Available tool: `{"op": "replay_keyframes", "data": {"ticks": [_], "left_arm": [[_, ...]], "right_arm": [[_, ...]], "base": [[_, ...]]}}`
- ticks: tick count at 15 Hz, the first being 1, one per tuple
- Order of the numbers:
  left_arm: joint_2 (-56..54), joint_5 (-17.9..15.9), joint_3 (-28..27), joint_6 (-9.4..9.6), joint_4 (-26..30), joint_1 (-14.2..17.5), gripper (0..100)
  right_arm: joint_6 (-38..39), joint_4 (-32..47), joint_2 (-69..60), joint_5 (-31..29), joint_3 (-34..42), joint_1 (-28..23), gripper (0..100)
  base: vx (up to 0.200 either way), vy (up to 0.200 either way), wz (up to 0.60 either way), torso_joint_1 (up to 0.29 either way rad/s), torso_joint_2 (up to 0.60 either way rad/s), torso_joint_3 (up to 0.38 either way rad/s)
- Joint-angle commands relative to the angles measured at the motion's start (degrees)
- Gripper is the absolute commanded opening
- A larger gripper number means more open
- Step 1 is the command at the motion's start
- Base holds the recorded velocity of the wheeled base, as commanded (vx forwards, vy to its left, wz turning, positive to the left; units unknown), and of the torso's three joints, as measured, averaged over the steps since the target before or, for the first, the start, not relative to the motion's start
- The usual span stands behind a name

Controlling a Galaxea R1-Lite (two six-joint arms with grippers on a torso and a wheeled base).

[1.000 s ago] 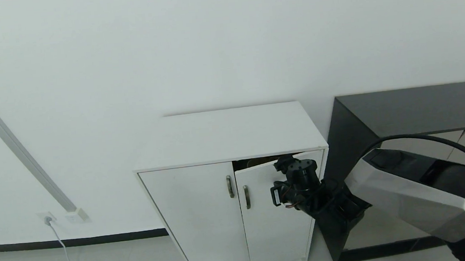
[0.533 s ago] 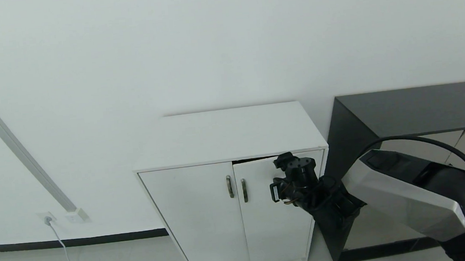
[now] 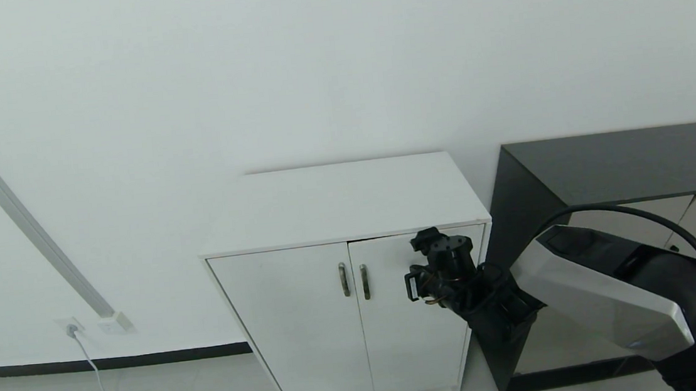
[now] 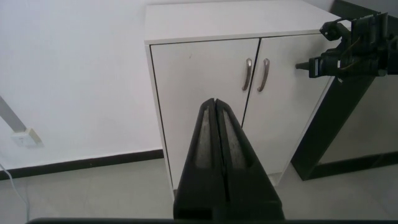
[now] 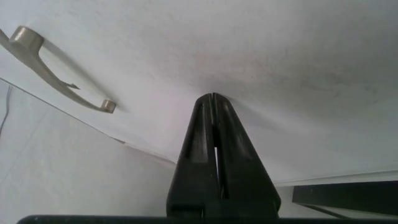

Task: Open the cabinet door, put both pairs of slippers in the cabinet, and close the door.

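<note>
Right gripper (image 5: 213, 98) (pressed together) against flush right door (image 3: 412, 347); left gripper (image 4: 214, 102) pressed together, well back.

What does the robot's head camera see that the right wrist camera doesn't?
Head view: the whole white cabinet, its left door, a wall socket and a dark sideboard beside the cabinet. Right wrist view: the right gripper seen close up, fingers shut, its tip at the door. Both: the right door and its metal handle.
</note>
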Motion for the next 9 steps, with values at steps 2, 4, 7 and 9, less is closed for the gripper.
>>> {"op": "replay_keyframes", "data": {"ticks": [2, 4, 7, 9], "left_arm": [[0.1, 0.0, 0.0, 0.06, 0.0, 0.0, 0], [0.1, 0.0, 0.0, -0.03, 0.0, 0.0, 0], [0.1, 0.0, 0.0, 0.06, 0.0, 0.0, 0], [0.1, 0.0, 0.0, -0.03, 0.0, 0.0, 0]], "right_arm": [[0.0, 0.0, 0.1, 0.0, -0.2, -0.1, 0], [0.0, 0.0, 0.1, 0.0, -0.2, -0.1, 0], [0.0, 0.0, 0.1, -0.1, -0.3, -0.3, 0], [0.0, 0.0, 0.1, -0.1, -0.2, -0.5, 0]], "base": [[0.000, 0.000, 0.00, 0.000, 0.00, 0.000], [0.000, 0.000, 0.00, 0.000, 0.00, 0.000], [0.000, 0.000, 0.00, 0.000, 0.00, 0.000], [0.000, 0.000, 0.00, 0.000, 0.00, 0.000]]}}
